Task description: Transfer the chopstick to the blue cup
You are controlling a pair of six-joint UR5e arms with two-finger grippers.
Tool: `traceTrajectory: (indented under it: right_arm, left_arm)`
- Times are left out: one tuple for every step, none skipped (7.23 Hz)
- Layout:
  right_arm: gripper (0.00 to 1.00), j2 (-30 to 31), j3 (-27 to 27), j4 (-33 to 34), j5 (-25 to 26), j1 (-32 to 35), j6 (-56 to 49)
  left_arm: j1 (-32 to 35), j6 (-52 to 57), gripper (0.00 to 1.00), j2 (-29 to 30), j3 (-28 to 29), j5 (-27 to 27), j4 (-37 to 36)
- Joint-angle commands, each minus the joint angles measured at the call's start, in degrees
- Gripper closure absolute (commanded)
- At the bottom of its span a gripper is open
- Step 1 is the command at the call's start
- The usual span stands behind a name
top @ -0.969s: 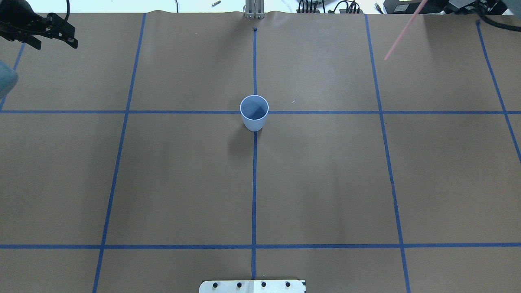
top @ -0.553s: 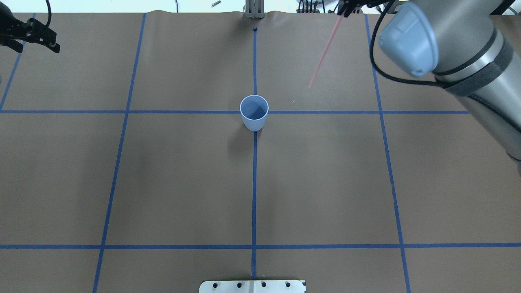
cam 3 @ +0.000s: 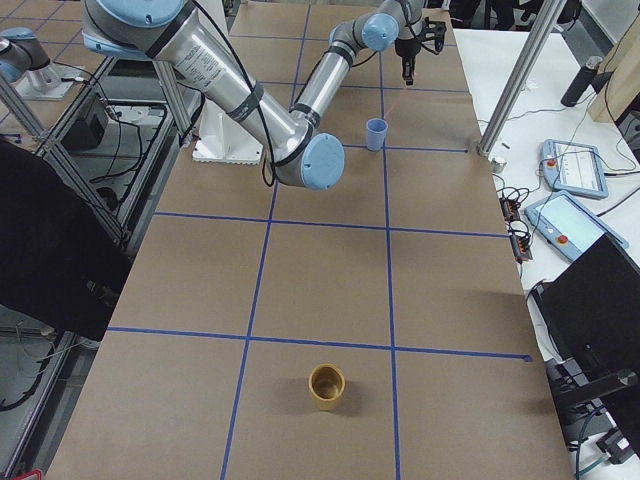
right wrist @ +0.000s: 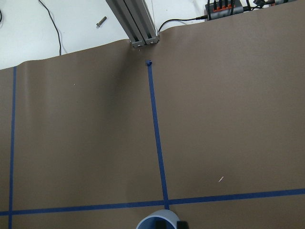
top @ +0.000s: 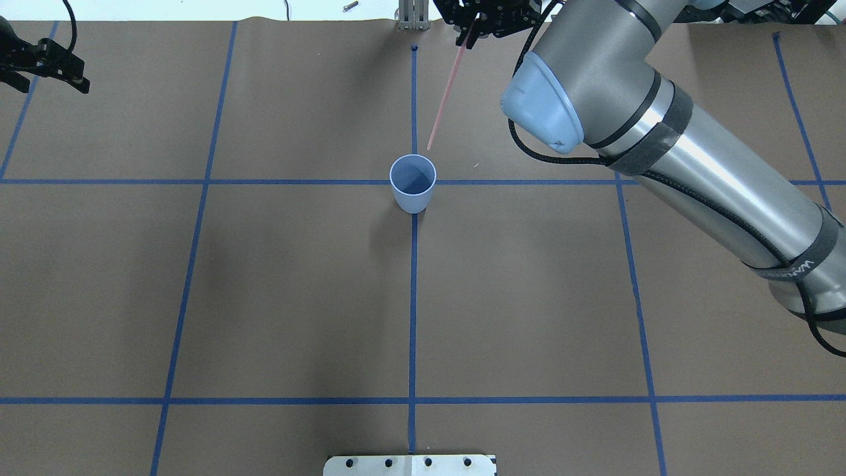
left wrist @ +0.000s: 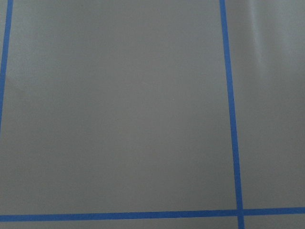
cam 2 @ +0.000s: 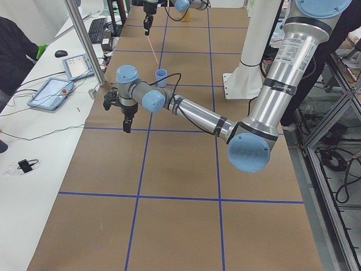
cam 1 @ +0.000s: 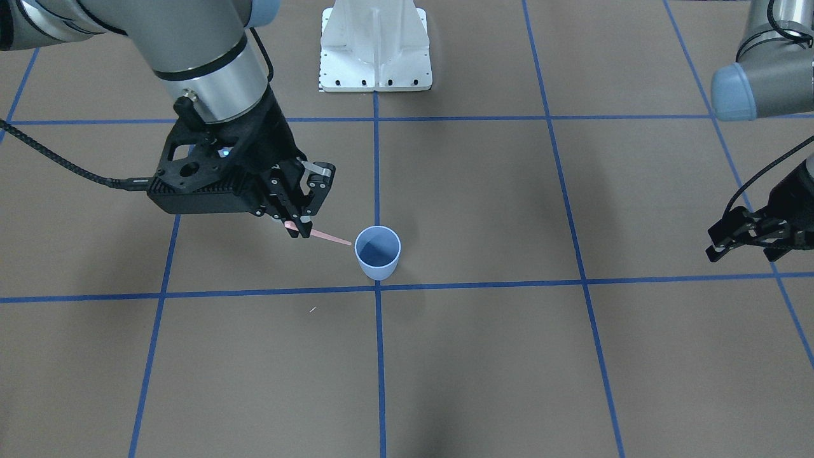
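The blue cup [top: 413, 182] stands upright at the centre crossing of the blue tape lines; it also shows in the front view [cam 1: 378, 251] and at the bottom edge of the right wrist view [right wrist: 159, 222]. My right gripper [cam 1: 299, 224] is shut on the top end of the pink chopstick [top: 449, 92], held above the table on the far side of the cup. The chopstick [cam 1: 324, 236] slants down toward the cup, and its tip is close to the rim, outside it. My left gripper [cam 1: 744, 254] is open and empty, far off at the table's left side [top: 46, 76].
A tan cup [cam 3: 326, 386] stands far off toward the table's right end. A metal post [top: 413, 16] rises at the far edge. The robot's white base [cam 1: 375, 51] is at the near side. Tablets lie on the side table [cam 2: 56, 84].
My right arm has swung in from the far right toward the centre with the chopstick. Its tip now hangs just beyond the cup. The left gripper drifted slightly left.
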State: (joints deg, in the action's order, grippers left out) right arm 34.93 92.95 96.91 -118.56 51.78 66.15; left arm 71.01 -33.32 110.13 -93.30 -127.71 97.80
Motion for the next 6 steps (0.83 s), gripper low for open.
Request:
traceTrajectory:
  right_arm:
    - [1.0, -0.3, -1.4, -0.1, 2.8, -2.6, 0.2]
    - [1.0, -0.3, -1.9, -0.1, 3.7, -3.8, 0.2]
    - [1.0, -0.2, -2.1, -0.1, 4.1, -4.8, 0.2]
    - [1.0, -0.1, -2.3, -0.1, 4.6, -5.6, 0.7]
    - [1.0, -0.3, -3.4, -0.3, 5.5, -6.8, 1.0]
    - [1.0, -0.2, -4.9, -1.8, 5.7, -7.6, 1.0]
  left_arm:
    - [0.2, 0.0, 0.02, 0.0, 0.2, 0.0, 0.0]
    - [0.2, 0.0, 0.02, -0.1, 0.2, 0.0, 0.0]
    - [0.2, 0.0, 0.02, -0.1, 0.2, 0.0, 0.0]
    - [0.2, 0.1, 0.02, -0.1, 0.3, 0.0, 0.0]
    - [0.2, 0.1, 0.02, -0.1, 0.3, 0.0, 0.0]
    - [0.2, 0.1, 0.02, -0.1, 0.3, 0.0, 0.0]
